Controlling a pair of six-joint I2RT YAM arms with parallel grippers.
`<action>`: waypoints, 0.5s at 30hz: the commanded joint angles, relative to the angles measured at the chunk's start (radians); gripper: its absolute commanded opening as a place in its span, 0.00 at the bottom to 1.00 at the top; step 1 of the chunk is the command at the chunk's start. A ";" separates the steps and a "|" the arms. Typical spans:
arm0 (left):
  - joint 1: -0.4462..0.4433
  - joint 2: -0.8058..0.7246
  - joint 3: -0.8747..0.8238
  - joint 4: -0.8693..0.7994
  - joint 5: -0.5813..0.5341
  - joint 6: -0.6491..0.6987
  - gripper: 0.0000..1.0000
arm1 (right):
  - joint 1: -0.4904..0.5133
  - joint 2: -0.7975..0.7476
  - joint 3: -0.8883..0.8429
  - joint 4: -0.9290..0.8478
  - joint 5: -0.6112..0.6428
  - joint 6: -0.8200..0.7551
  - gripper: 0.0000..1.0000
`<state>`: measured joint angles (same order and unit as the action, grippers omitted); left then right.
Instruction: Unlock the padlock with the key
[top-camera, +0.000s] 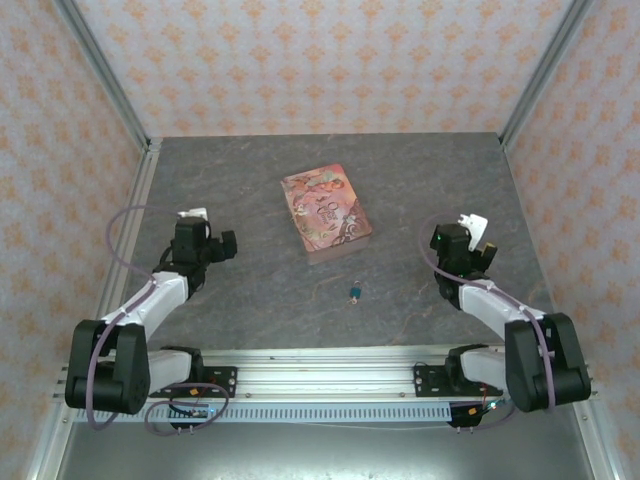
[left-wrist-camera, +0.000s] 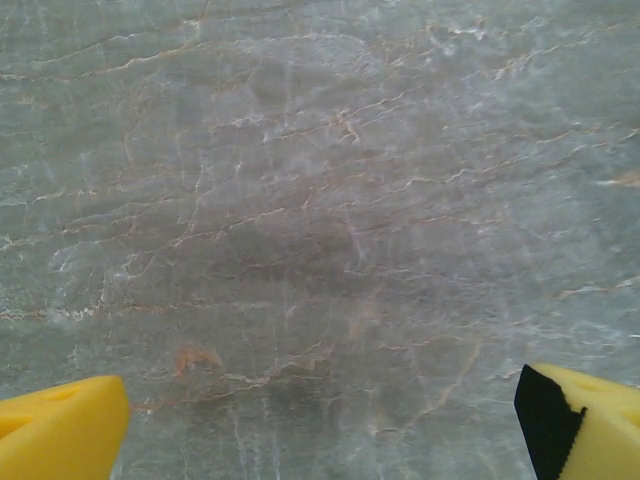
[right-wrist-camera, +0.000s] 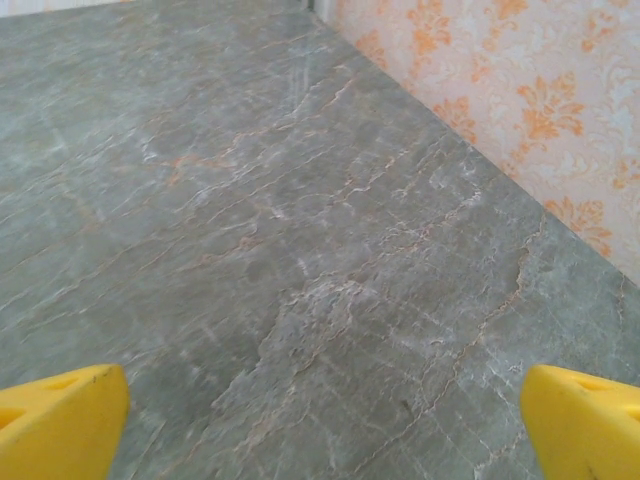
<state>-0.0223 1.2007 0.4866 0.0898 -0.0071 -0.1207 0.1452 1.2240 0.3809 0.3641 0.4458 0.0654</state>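
Right gripper, jaws spread wide, looks slightly nearer the padlock, which lies lower centre, to its left; left gripper, likewise spread, sits farther off.

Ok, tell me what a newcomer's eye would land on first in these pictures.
The pink illustrated rectangular tin lying flat near the middle of the grey marbled table draws the eye first. Just off its near side lies a tiny teal-blue padlock, apart from the tin. The yellow-fingered left gripper and right gripper stand wide open over bare table on either side.
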 joint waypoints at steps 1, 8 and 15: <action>0.003 -0.028 -0.065 0.305 -0.123 0.040 1.00 | -0.024 0.046 -0.035 0.314 -0.007 -0.020 1.00; 0.004 0.036 -0.185 0.618 -0.178 0.056 1.00 | -0.038 0.233 -0.042 0.525 -0.130 -0.098 1.00; 0.004 0.238 -0.149 0.757 -0.118 0.086 1.00 | -0.043 0.305 -0.029 0.562 -0.182 -0.117 1.00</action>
<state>-0.0223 1.3720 0.3119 0.7280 -0.1360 -0.0708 0.1120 1.5238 0.3447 0.8558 0.2920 -0.0322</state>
